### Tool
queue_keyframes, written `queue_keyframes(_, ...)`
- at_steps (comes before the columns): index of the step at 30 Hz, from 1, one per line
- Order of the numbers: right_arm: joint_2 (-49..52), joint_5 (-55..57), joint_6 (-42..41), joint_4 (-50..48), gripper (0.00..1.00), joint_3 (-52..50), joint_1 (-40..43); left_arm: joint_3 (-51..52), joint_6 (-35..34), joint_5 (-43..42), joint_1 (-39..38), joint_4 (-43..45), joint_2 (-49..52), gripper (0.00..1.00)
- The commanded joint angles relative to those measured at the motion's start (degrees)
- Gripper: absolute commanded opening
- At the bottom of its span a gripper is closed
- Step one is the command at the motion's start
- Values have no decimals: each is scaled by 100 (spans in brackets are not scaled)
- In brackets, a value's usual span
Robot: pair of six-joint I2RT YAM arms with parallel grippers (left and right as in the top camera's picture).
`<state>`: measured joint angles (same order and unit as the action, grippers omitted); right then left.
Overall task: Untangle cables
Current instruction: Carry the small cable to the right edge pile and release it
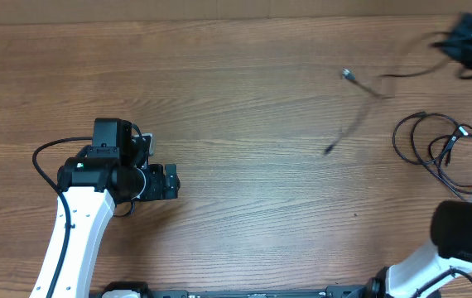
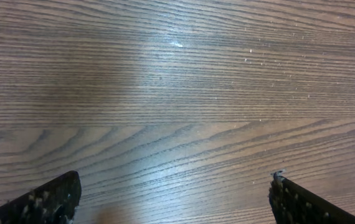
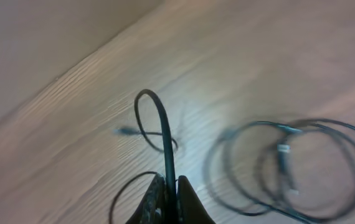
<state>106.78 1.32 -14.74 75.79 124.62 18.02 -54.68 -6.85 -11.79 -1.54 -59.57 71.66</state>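
My right gripper point(image 1: 470, 43) is raised at the far right corner and blurred. In the right wrist view it point(image 3: 170, 190) is shut on a thin black cable point(image 3: 163, 127). That cable point(image 1: 354, 122) trails left over the table, with a small plug point(image 1: 348, 74) at one end and a dark tip point(image 1: 329, 151) at the other. A coil of several black cable loops point(image 1: 439, 149) lies on the table at the right and also shows in the right wrist view point(image 3: 289, 168). My left gripper point(image 1: 172, 180) is open and empty over bare wood point(image 2: 174, 193), far from the cables.
The wooden table point(image 1: 236, 99) fills the view. A thicker black arm cable point(image 1: 50, 161) loops beside the left arm. The right arm's base point(image 1: 466, 233) stands at the near right, close to the coil.
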Motion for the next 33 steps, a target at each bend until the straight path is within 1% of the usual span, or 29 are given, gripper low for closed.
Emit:
queue_keyframes(1,-199,-28,-181,-24,4,85,605,20,83,-11,-37,13,33,96)
queue_keyframes(6,-199,-31,-282,-101,4,85,1252,20,83,-22,-37,11,33,96)
queue_keyframes(11,-199,-33,-942,-175,4,85,1867,20,42,-31,-37,4,33,96)
queue_keyframes(13,-199,-55,-1115,-188,4,85,2046,20,42,-33,-37,4,33,96)
queue_keyframes(18,-199,-85,-1110,-170,4,44,2186,20,39,-33,-37,33,33,96)
queue_keyframes(19,-199,-162,-1093,-157,7,20,2186,20,37,-33,-37,31,33,96)
queue_keyframes(21,-199,-363,-1093,-85,19,-9,2168,20,9,-33,-37,28,33,96)
queue_keyframes(23,-195,-562,-1091,20,36,-28,2157,20,0,-33,-37,31,33,96)
queue_keyframes(24,-188,-649,-1091,81,42,-28,2151,20,0,-31,-37,31,33,96)
queue_keyframes(26,-188,-831,-1051,195,49,-28,2146,20,-2,-31,-37,28,33,96)
queue_keyframes(28,-188,-1029,-968,310,51,-28,2146,20,0,-31,-37,33,33,96)
queue_keyframes(30,-188,-1550,-435,411,57,-28,2140,20,0,-31,-37,44,33,96)
queue_keyframes(33,-188,-2345,328,529,70,-28,2039,20,0,-33,-37,157,33,94)
